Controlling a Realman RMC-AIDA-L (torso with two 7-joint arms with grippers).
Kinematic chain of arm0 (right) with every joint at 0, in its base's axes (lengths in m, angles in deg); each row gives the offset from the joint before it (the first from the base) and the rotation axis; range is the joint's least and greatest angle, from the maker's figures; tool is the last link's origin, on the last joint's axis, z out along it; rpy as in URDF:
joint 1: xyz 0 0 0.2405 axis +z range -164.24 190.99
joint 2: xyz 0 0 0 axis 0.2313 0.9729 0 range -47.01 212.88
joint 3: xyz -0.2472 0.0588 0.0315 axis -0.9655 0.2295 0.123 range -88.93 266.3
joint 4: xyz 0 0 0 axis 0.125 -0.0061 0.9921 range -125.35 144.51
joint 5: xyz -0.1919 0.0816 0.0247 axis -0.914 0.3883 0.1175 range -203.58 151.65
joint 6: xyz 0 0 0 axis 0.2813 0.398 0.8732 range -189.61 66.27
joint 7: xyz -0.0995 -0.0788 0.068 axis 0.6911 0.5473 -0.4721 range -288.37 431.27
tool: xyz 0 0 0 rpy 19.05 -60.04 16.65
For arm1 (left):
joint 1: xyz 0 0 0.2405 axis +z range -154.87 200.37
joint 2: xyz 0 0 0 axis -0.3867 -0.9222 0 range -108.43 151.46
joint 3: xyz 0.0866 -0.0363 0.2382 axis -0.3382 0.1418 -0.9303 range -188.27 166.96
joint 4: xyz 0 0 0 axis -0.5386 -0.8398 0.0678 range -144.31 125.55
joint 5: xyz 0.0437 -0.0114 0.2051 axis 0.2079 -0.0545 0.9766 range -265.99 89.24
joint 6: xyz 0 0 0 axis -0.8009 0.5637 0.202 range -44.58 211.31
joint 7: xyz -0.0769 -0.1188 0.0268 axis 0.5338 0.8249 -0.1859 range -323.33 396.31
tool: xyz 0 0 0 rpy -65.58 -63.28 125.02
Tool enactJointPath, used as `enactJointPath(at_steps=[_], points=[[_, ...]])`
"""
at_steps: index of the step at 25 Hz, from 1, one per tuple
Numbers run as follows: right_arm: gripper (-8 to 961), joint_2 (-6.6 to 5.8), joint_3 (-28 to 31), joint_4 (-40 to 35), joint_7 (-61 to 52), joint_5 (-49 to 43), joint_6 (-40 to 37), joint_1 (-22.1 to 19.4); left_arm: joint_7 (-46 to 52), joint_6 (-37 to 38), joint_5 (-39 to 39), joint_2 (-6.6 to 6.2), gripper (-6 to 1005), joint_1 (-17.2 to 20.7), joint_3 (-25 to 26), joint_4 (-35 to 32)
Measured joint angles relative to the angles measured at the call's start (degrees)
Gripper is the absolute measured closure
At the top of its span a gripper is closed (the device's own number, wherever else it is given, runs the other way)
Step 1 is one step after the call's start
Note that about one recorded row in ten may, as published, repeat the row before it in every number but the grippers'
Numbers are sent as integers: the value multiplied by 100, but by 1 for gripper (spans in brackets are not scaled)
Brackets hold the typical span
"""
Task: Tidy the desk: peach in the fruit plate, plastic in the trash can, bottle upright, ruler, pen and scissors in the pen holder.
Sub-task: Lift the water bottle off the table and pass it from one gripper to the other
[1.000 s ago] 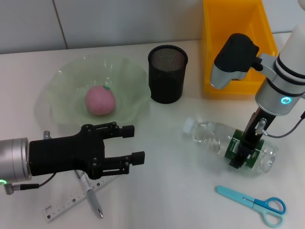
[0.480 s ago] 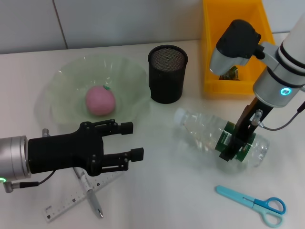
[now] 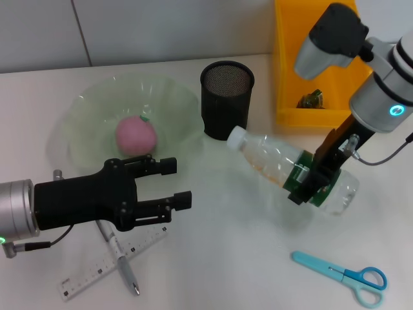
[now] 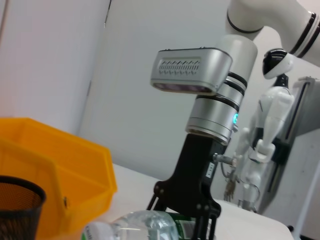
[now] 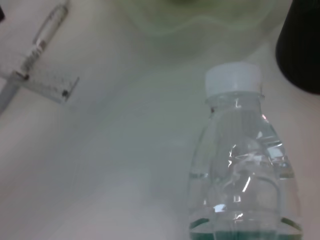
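Note:
My right gripper [image 3: 308,182] is shut on the green label of the clear bottle [image 3: 277,165] and holds it tilted, its white cap [image 3: 237,137] raised toward the pen holder [image 3: 226,100]. The pink peach [image 3: 135,135] lies in the pale green fruit plate [image 3: 84,110]. A crumpled piece of plastic [image 3: 312,99] sits inside the orange trash can [image 3: 287,77]. The white ruler [image 3: 90,271] and the pen [image 3: 124,263] lie crossed at the front left, partly under my open left gripper [image 3: 177,183]. The blue scissors [image 3: 342,276] lie at the front right. The right wrist view shows the bottle [image 5: 240,165] from close up.
The black mesh pen holder stands between the fruit plate and the trash can, close to the bottle's cap. Bare white desk [image 3: 232,258] lies between the ruler and the scissors. In the left wrist view the trash can [image 4: 50,160] shows behind the held bottle [image 4: 145,225].
The right gripper has risen and shifted left with the bottle, and the cap end has lifted off the desk and tilted up. The left gripper has barely moved.

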Motion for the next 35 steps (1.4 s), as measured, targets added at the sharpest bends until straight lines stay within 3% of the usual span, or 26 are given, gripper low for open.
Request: enactJointPath(at_steps=[8,20,27,35], points=[[180,-37,502,-375,324,561,-108,-254,-7,28,-8,12,261,28,390,26],[180,-132,1038,-844,1127,2162,-253,-904,144,353,-37,35,261,60,1114,76],[180,-158,1471,-933,1802,3231,-315,-1353,308,487,-339,19,261,95,1239,76],[180,-143,1509,-865,2453,3997,-470,-1592,418,569,-522,12,261,96,1325,72]])
